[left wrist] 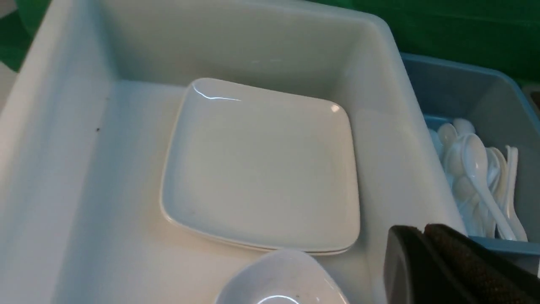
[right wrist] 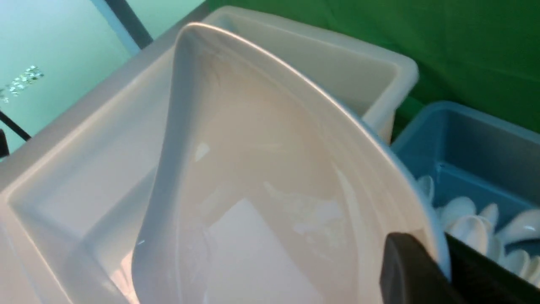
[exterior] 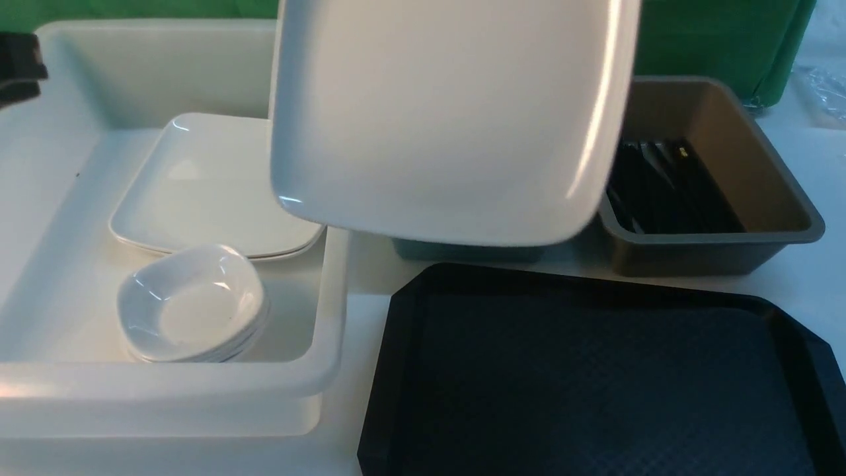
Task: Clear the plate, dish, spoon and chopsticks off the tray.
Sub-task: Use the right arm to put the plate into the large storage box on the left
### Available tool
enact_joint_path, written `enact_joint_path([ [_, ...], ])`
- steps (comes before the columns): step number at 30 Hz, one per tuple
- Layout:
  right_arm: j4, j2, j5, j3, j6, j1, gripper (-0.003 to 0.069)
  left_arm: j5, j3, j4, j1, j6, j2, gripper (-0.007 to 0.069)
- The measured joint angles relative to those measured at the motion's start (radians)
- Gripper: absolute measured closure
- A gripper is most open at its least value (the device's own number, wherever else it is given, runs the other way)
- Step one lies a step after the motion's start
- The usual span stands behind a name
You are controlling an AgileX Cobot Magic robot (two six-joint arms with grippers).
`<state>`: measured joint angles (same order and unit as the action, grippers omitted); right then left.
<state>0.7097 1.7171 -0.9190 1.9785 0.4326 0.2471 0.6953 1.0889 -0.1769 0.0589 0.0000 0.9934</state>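
The large white plate (exterior: 449,119) hangs tilted in the air over the gap between the white bin (exterior: 165,390) and the brown bin (exterior: 720,244). My right gripper (right wrist: 422,240) is shut on the plate's rim (right wrist: 295,84); the front view does not show this gripper. The black tray (exterior: 595,370) lies bare in the near right. Small dishes (exterior: 192,304) are stacked in the white bin next to flat plates (exterior: 211,185). Black chopsticks (exterior: 667,188) lie in the brown bin. White spoons (left wrist: 476,177) fill the blue bin (left wrist: 464,84). My left gripper (left wrist: 415,228) is shut with nothing in it, above the white bin's wall.
The blue bin (exterior: 462,251) sits mostly hidden under the lifted plate, between the white and brown bins. A green cloth (exterior: 720,39) hangs behind the bins. A dark part of my left arm (exterior: 20,66) shows at the far left edge.
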Motion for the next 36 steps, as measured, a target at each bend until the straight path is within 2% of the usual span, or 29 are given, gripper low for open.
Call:
enact_joint_path([
  [6, 0.005, 0.208, 0.078, 0.242, -0.077, 0.097, 0.0605, 0.049, 0.005, -0.037, 0.096, -0.015, 0.009, 0.0612],
  [9, 0.007, 0.277, 0.137, 0.297, -0.103, 0.127, 0.0605, 0.052, 0.005, -0.055, 0.102, -0.011, 0.009, 0.0612],
  [11, 0.007, 0.363, 0.233, 0.344, -0.130, 0.164, 0.0605, 0.054, 0.005, -0.070, 0.102, 0.000, 0.009, 0.0612],
  [22, -0.015, 0.561, 0.564, 0.366, -0.126, 0.283, 0.0605, 0.109, 0.005, -0.078, 0.102, 0.028, 0.009, 0.0612],
  [27, -0.136, 0.573, 0.607, 0.366, -0.189, 0.295, 0.0605, 0.123, 0.005, -0.078, 0.102, 0.045, 0.009, 0.0612],
  [36, -0.160, 0.573, 0.605, 0.368, -0.213, 0.295, 0.0605, 0.123, 0.005, -0.078, 0.102, 0.061, 0.009, 0.0612],
])
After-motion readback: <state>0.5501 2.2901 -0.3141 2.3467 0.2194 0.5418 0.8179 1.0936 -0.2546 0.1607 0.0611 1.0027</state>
